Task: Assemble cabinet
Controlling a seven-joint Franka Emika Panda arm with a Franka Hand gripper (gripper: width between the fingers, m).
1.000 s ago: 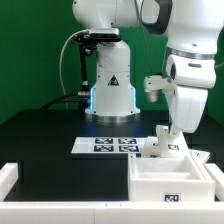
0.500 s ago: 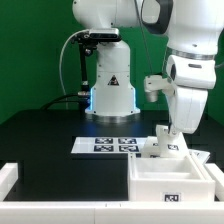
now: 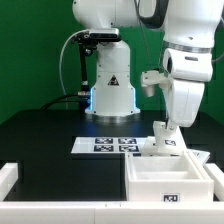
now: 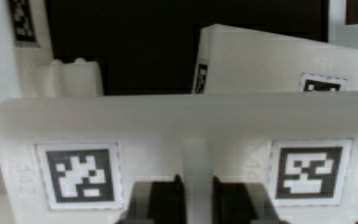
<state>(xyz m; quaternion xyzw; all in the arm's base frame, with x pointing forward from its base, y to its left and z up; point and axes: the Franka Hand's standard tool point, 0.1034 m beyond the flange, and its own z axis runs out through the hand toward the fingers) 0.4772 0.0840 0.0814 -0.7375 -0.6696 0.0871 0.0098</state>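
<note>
Sliding toward the marker board [image 3: 105,146], we are moving a white tagged part, gripper [image 3: 165,134] jaws pinching its ridge, keeping it level.

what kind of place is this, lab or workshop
Probably a robotics lab bench: a Panda arm over a black table, a green backdrop behind, and the marker board beside the tagged white cabinet.

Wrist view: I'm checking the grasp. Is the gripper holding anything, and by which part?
Yes, a white tagged part, by its ridge: the gripper, fingers close together, shows in front of a white tagged panel.
</note>
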